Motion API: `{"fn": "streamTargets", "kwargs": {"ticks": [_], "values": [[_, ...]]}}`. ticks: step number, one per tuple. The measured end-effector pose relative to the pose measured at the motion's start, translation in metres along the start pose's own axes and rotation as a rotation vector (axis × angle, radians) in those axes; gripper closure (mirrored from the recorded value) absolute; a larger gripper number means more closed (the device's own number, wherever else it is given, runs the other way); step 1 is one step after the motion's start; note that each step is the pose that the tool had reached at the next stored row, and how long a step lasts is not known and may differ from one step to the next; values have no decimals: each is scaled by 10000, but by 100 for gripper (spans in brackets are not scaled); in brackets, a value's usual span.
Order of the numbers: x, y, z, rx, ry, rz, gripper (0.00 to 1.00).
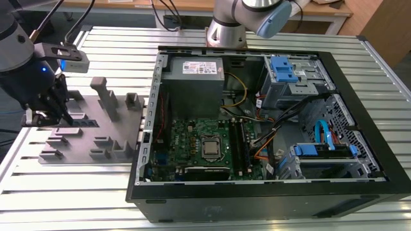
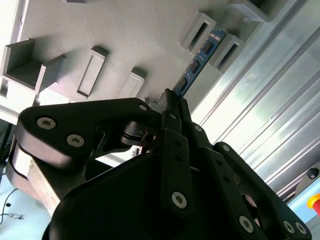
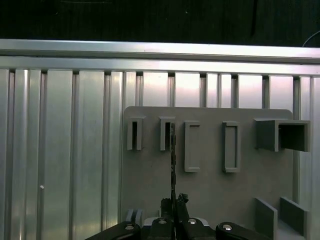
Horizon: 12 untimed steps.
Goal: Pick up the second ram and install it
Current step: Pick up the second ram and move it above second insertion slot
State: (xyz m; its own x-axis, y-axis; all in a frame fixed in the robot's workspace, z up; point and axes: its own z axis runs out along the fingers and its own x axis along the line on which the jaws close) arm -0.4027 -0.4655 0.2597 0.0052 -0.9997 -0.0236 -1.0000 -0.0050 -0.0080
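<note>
Your gripper (image 2: 172,100) has its fingers pressed together on one end of the second ram (image 2: 197,62). The stick runs straight out from the fingertips. Its long axis lies over the face of the grey fixture block (image 2: 125,40), and its far end points between two slotted posts near the fixture's edge.

In the first wrist view you see the second ram (image 3: 173,155) edge-on, a thin dark line from the gripper (image 3: 173,202) up to one of those posts. You cannot tell whether the far end rests in the slot or hangs just clear of it.

In the exterior view the gripper (image 1: 46,115) is low over the fixture block (image 1: 90,139), at that view's left. It is well apart from the open computer case (image 1: 146,159) and the green motherboard (image 1: 192,139) on the ribbed metal table (image 1: 70,192).
</note>
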Motion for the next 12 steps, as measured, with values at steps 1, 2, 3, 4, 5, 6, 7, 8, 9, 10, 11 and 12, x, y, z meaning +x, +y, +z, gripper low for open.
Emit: {"fn": "streamTargets", "kwargs": {"ticks": [1,2,3,4,5,6,7,8,9,10,11,12], "values": [[0,0,-6,1,-2,0,86],[0,0,-13,1,-4,0,86],[0,0,-23,0,-4,0,86],[-1,0,-33,0,-5,0,86],[-1,0,-45,1,-6,0,86],[-1,-1,-56,2,-7,0,86],[-2,-1,-66,1,-6,0,86],[-2,-1,-75,1,-6,0,86],[-2,-1,-84,0,-6,0,86],[-2,-1,-94,1,-6,0,86],[-2,-1,-104,1,-6,0,86],[-3,-1,-115,0,-6,0,86]]}}
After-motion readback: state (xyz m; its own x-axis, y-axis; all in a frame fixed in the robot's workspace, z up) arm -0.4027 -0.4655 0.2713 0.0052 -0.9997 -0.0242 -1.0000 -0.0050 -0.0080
